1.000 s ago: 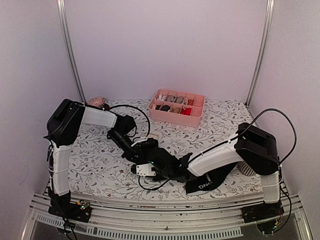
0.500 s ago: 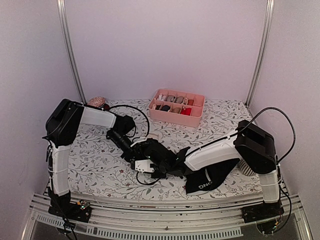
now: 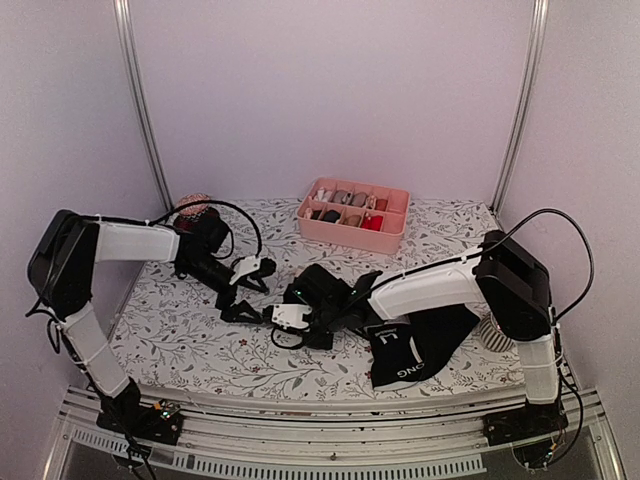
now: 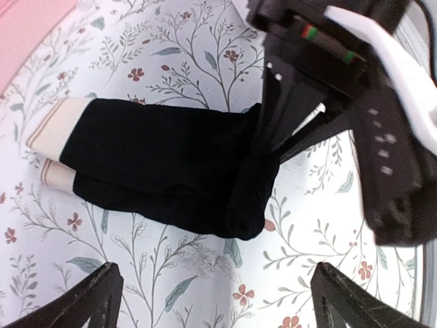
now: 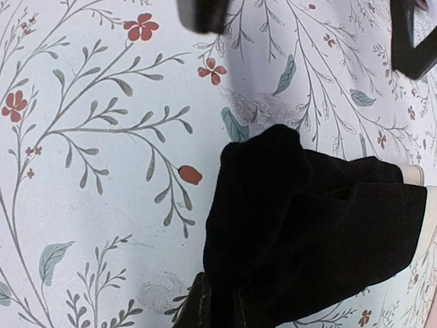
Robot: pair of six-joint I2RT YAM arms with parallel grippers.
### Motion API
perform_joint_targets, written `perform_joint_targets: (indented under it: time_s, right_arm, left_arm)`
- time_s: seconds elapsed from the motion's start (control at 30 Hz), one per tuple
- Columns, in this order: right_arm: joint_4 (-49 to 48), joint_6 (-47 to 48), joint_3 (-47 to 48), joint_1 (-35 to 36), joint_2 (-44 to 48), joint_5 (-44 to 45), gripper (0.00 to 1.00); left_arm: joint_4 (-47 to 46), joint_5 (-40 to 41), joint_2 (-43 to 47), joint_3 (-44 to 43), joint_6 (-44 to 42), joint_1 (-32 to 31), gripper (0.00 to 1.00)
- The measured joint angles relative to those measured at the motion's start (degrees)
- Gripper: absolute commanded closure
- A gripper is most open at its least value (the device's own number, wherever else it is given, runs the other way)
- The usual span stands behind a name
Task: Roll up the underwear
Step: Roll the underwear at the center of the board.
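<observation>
Mid-bench: the beige-waistband brief (image 4: pixel 164 167) lies folded into a long bundle on the floral bench (image 4: pixel 171 61). Two beige band layers show at the end away from my right gripper (image 4: pixel 272 133).

Right gripper is clamped on the opposite, all-black end. The fabric bunches where the fingers pinch it. In the right wrist view, black cloth runs straight into the fingers at the bottom edge.

Left gripper (image 3: pixel 250 290) is spread wide and holds nothing. It sits just left of the brief and faces it, with both fingertips clear of the cloth.

The lettered brief (image 3: pixel 408 360) lies at the near right of the bench, partly under my right arm. White letters show on its black band. It's well apart from the left gripper.

The pink tray (image 3: pixel 350 235) sits at the far side with small bundles in its compartments.
</observation>
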State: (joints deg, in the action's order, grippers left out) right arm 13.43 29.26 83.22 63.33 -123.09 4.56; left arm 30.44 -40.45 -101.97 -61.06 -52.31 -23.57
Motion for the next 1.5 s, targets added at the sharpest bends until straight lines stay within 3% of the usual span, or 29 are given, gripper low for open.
perform_joint_targets:
  time_s: [0.3,0.53,0.83,1.0,1.23,1.5]
  right_arm:
    - [8.61,-6.62,3.96,-3.15,-0.07,-12.50,0.97]
    - [12.87,-11.85,7.67,-6.10,-1.73,-24.90,0.97]
    - [14.62,-16.87,10.23,-9.01,-5.68,-36.17,0.97]
    - [15.34,-18.25,10.23,-9.79,-5.86,-39.82,0.97]
    - [16.00,-18.78,10.60,-10.21,-6.56,-42.27,0.97]
    - [16.46,-18.78,11.28,-10.27,-7.15,-42.73,0.97]
  left_arm:
    - [-25.86,2.03,19.19,23.67,-4.33,-0.85,0.03]
    - [-45.62,11.91,25.55,40.04,-10.34,-13.09,0.15]
    - [-57.51,22.43,22.23,40.98,-11.06,-18.84,0.29]
    - [-61.33,26.93,18.05,40.96,-11.13,-21.94,0.31]
    - [-65.26,32.11,12.55,40.57,-11.58,-23.71,0.34]
    - [-65.99,33.92,10.78,39.71,-12.26,-24.28,0.48]
